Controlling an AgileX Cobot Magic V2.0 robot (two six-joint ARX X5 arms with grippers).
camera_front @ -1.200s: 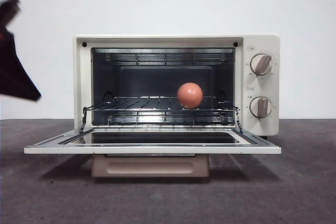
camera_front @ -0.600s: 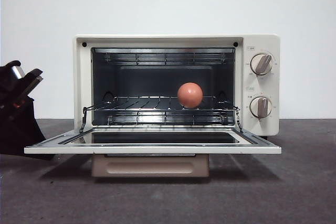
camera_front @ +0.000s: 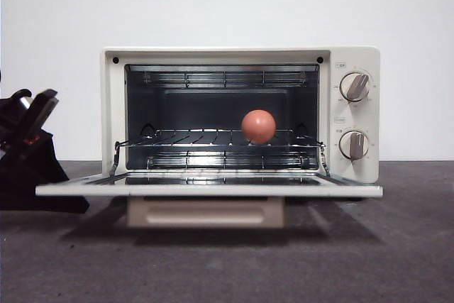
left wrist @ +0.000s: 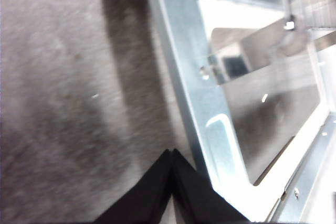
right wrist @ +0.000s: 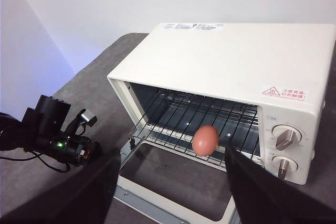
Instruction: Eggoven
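Egg is sitting on the wire rack inside the toaster oven, right of center in the front frame, roughly level with the gap between the two knobs; the rack's bars are likely what's keeping it from rolling. Its long axis is hard to call: near round from the front, slightly taller than wide in the right wrist view, so probably lying tilted with one end pointing back and up. Door is lying flat open toward the camera, hinge at the bottom, handle hanging under it. Judgement: the egg is placed and closing the door is what's left. Left gripper is sitting low at the left edge of the front frame, just beside the door's left corner and its metal inner frame; jaws are pressed together, gripping nothing. That placement fits getting under or against the door edge to push it up. Right gripper is hanging high above, looking down on the oven top, jaws spread wide and empty, apparently just waiting clear of the swing path.
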